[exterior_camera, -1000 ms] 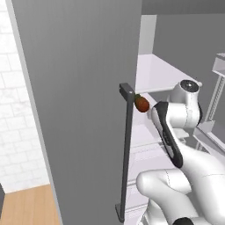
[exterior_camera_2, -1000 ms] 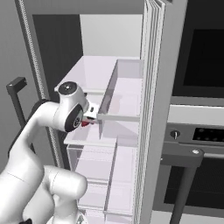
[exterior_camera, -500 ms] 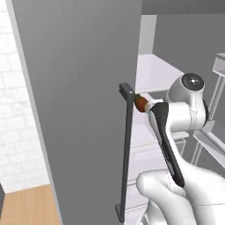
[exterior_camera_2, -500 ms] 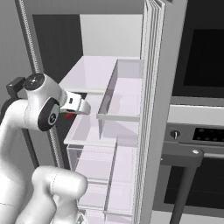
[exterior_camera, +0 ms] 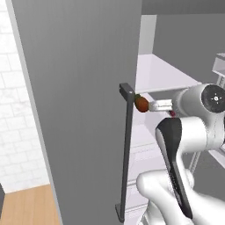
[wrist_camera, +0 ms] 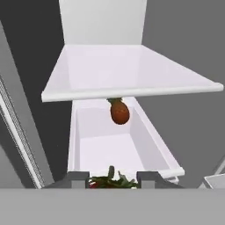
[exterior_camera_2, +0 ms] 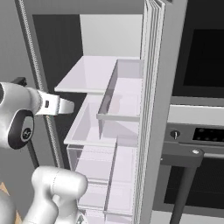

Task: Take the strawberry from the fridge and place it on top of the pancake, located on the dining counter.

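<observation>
Two grey doors of the fridge (exterior_camera: 83,101) are seen swung open, the left one filling much of the left base view, with a long dark bar handle (exterior_camera: 125,149) down its edge. Inside, white shelves (exterior_camera_2: 94,74) are shown, and below the upper shelf a white tray-like shelf (wrist_camera: 112,147) with raised sides. To the right of the fridge, in the right base view, a dark oven (exterior_camera_2: 199,127) with a bar handle is set into the wall. The white arm (exterior_camera: 193,118) is raised in front of the open fridge, level with the shelves.

An orange-brown fruit (wrist_camera: 119,110) with a green leafy top is seen under the front edge of the upper shelf, over the tray; whether it touches either cannot be told. In the left base view it appears just beside the top of the door handle.

The gripper (wrist_camera: 113,177) is closed on the strawberry (wrist_camera: 104,183), whose red flesh and green leaves are caught between the two dark fingertips (wrist_camera: 148,177), held out in front of the tray's near edge. In the left base view a small red spot (exterior_camera: 172,114) is visible at the hand.
</observation>
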